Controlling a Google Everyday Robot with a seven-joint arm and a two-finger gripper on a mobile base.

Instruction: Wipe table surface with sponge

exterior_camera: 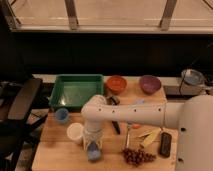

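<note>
One hand [93, 146] seemingly presses the sponge [93, 154] onto the table surface [55, 152]
</note>
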